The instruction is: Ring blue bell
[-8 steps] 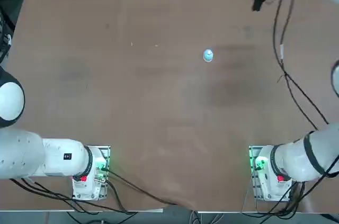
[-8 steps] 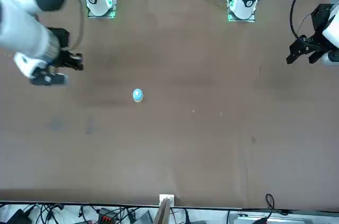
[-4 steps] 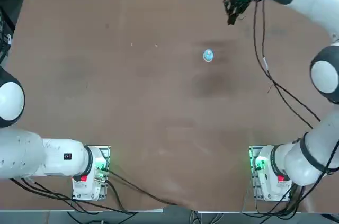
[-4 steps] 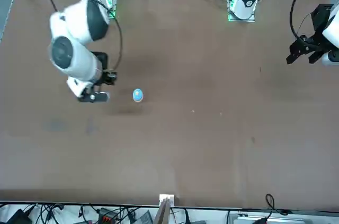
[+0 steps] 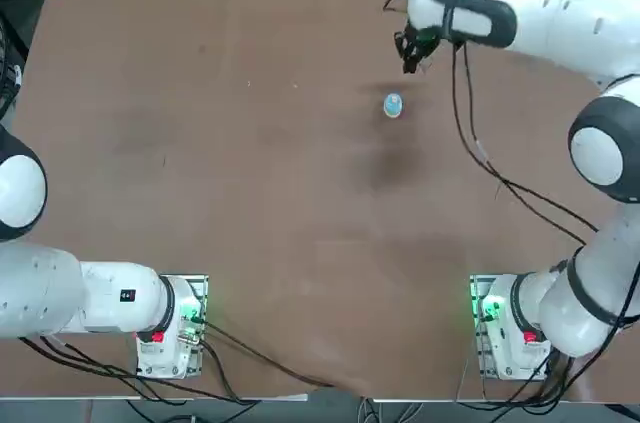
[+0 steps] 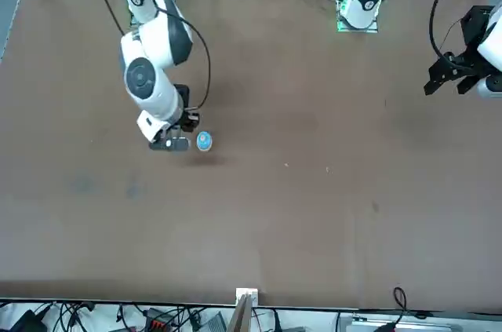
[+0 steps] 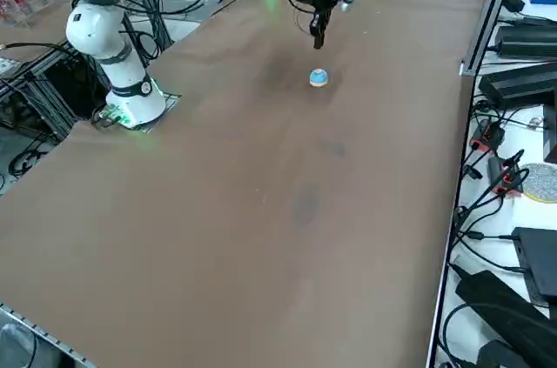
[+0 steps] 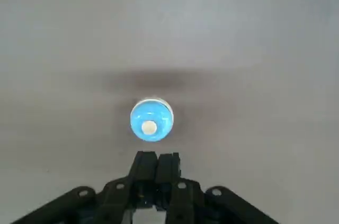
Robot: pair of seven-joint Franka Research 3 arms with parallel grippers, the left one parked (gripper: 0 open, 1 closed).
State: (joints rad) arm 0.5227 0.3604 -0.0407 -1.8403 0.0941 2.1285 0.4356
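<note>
Blue bell just beside closed right gripper

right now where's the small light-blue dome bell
In the top view the small light-blue dome bell sits alone on the brown table, right of centre, with the shut right end effector hovering just beyond it.

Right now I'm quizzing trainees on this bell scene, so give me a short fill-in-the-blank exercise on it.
1. The bell on the table is coloured ____.
2. The right gripper has its fingers ____.
3. The button on top of the bell is ____ in colour.

Missing words: blue; shut; white
</note>
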